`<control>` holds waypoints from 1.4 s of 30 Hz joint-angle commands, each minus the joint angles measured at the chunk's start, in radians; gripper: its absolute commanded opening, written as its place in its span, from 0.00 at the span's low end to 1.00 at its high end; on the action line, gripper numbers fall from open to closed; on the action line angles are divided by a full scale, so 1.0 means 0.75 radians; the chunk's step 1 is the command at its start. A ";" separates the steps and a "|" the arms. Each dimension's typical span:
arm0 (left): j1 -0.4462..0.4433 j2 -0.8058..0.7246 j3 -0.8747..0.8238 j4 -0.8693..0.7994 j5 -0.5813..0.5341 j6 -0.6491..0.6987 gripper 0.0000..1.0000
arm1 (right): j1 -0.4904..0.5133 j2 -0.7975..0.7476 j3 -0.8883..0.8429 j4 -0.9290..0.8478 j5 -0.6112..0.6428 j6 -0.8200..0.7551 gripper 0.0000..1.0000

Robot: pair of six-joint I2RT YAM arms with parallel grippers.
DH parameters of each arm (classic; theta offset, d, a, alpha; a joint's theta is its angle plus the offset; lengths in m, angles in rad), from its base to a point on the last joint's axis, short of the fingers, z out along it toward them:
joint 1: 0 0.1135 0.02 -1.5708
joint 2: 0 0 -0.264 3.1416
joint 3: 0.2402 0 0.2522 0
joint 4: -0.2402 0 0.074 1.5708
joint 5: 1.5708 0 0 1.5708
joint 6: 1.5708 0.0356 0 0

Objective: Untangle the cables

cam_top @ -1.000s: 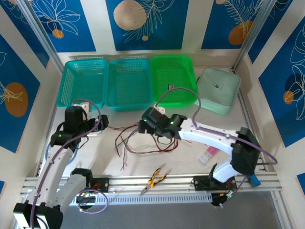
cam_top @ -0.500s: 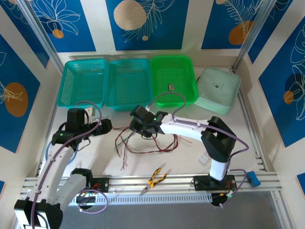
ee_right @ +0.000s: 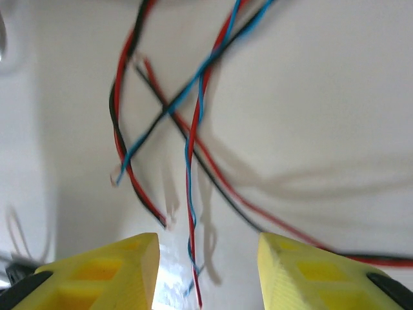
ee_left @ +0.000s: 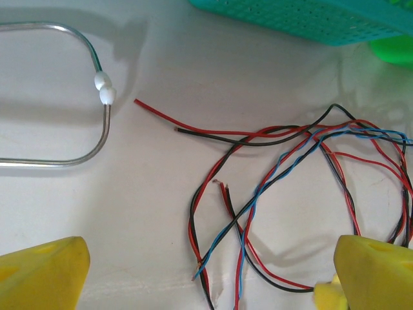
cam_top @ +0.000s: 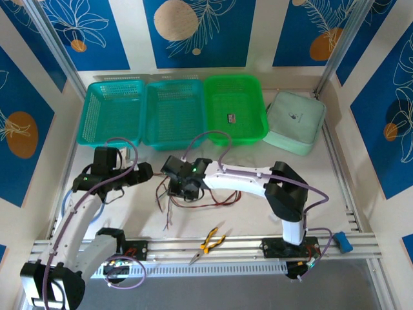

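Hovering over the white table [cam_top: 258,216], the left gripper [ee_left: 210,274] gapes wide just left of the cables [ee_left: 314,134], a red, black and blue tangle; the right gripper [ee_right: 208,248] stands half narrowed, loose strands between its fingers.

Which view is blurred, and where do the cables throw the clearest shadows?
Right wrist view: the cables look soft and blurred, and their shadows are broad and doubled on the table. Left wrist view: the cables are sharp, with faint shadows. Top external view: the light is even, with no strong glare.
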 commanded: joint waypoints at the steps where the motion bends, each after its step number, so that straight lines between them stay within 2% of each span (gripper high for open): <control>1: 0.001 -0.006 -0.032 -0.042 0.052 -0.044 0.96 | 0.041 0.056 -0.027 -0.042 -0.109 0.033 0.43; 4: 0.001 -0.023 -0.045 -0.051 0.061 -0.067 0.95 | 0.068 0.078 -0.018 -0.023 -0.144 0.013 0.38; 14: 0.003 -0.037 -0.048 -0.060 0.067 -0.088 0.94 | 0.077 0.181 0.029 0.058 -0.269 -0.073 0.35; 20: 0.005 -0.036 -0.049 -0.064 0.065 -0.088 0.94 | 0.077 0.239 0.076 0.058 -0.317 -0.110 0.28; 42: 0.007 -0.038 -0.049 -0.072 0.065 -0.086 0.94 | 0.081 0.309 0.125 0.048 -0.395 -0.135 0.22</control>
